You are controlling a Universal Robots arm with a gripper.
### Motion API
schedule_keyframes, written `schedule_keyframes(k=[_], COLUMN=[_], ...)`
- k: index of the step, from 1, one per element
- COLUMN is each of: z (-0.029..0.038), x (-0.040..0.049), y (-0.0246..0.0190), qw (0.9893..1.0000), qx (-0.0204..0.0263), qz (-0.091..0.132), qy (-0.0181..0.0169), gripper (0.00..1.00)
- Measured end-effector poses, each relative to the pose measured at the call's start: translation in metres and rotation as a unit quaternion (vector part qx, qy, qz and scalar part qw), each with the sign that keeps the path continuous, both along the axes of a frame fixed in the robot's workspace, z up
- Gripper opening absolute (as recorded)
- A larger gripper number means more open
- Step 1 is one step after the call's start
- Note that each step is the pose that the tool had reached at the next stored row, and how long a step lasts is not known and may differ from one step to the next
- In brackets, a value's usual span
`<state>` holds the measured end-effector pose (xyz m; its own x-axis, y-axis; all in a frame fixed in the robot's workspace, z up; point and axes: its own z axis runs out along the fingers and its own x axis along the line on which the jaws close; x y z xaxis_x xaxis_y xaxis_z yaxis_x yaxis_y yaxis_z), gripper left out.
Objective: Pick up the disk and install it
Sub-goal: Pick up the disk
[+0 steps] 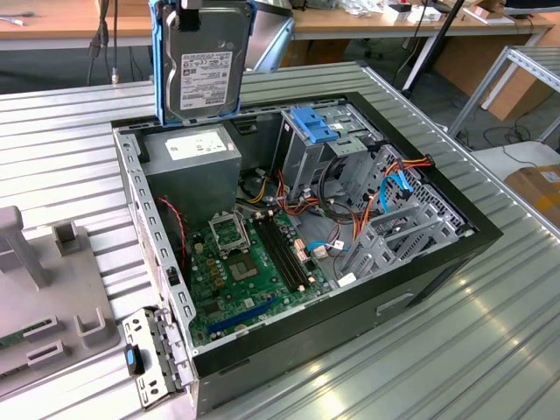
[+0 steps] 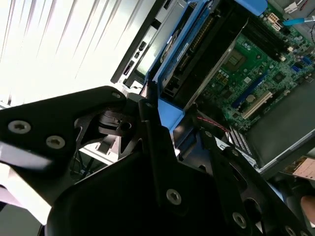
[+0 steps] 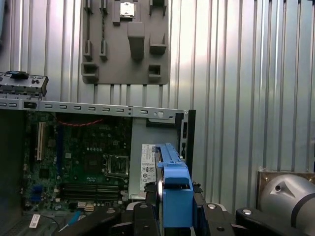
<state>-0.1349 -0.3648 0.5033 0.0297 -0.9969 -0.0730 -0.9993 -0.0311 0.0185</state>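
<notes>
1. The pincer [image 3: 175, 219] is clamped on the disk [image 1: 203, 61], with a finger on either side of its blue-railed edge, as both wrist views show.
2. The disk hangs upright in the air, clear of everything. It is above the power supply [image 1: 194, 166] at the far corner of the open computer case [image 1: 455, 236] on the ribbed metal worktop [image 1: 70, 122].
3. It looks rigid and fairly dense, so it should not sag or bend.
4. Its metal faces look smooth, and it is probably sensitive to knocks.
5. The blue plastic rails may flex, so the firm side edges look the soundest place to hold it.
</notes>
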Motion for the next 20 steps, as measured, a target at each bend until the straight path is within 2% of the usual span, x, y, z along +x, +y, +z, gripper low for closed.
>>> schedule_keyframes(k=[3,5,7,13,15,16,18,20], z=[0.0,0.0,0.0,-0.0001,-0.0002,-0.0003,-0.0005,-0.0007], x=[0.0,0.0,0.0001,0.0,0.0,0.0002,0.0007,0.0023], y=[-0.0028,-0.009,-0.0208,-0.0412,-0.0525,-0.0598,-0.0653,-0.0732], qw=[1.0,1.0,1.0,1.0,1.0,1.0,1.0,1.0], qx=[0.0,0.0,0.0,0.0,0.0,0.0,0.0,-0.0012], qz=[0.0,0.0,0.0,0.0,0.0,0.0,0.0,0.0], qy=[-0.0014,-0.002,-0.0025,-0.0032,-0.0035,-0.0035,-0.0035,-0.0035], gripper=[0.37,0.37,0.37,0.37,0.37,0.37,0.37,0.37])
